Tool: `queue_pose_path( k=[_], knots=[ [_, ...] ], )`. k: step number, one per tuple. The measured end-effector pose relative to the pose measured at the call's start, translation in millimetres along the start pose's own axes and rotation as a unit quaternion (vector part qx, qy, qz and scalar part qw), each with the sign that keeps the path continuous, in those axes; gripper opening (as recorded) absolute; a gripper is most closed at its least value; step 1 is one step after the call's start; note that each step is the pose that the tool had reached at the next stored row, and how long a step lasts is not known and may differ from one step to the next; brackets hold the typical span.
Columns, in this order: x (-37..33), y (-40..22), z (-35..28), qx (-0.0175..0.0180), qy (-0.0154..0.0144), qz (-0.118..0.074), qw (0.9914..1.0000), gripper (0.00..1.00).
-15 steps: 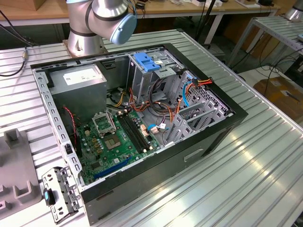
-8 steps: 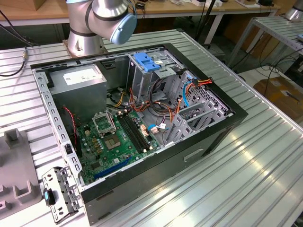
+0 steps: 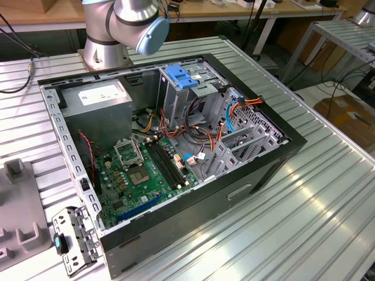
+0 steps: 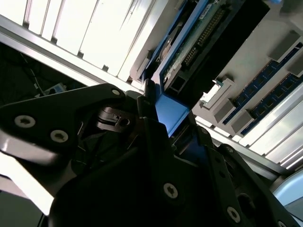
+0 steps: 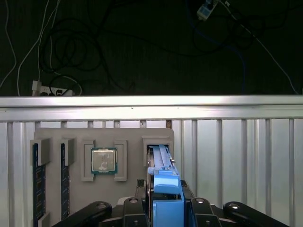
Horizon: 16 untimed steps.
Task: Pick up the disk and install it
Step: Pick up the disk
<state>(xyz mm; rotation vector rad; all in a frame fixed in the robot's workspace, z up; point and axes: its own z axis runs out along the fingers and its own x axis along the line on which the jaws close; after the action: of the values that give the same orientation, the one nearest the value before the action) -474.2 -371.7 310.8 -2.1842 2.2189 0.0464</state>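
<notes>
The disk (image 5: 161,163) stands on edge in a slot of a grey holder tray (image 5: 128,137), its bright blue carrier frame toward the camera. In the second wrist view the disk (image 4: 199,42) shows its dark body and circuit board, edged in blue. My gripper (image 5: 166,210) has its black fingers pressed against both sides of the blue frame, shut on it; it also appears in the second wrist view (image 4: 173,127). The open computer case (image 3: 176,134) lies on the ribbed metal table in the exterior view, with the arm's base behind it.
The tray also holds a processor chip (image 5: 103,161) and memory sticks (image 5: 36,184). The table's edge (image 5: 151,101) runs just beyond the tray, with cables on the dark floor past it. In the case, a grey drive cage with a blue handle (image 3: 181,76) stands beside the motherboard (image 3: 146,170).
</notes>
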Motion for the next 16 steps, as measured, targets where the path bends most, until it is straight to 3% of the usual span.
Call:
queue_pose_path(
  k=[16],
  knots=[
    [0.1,0.0,1.7,0.0,0.0006,0.0,1.0,0.38]
  ],
)
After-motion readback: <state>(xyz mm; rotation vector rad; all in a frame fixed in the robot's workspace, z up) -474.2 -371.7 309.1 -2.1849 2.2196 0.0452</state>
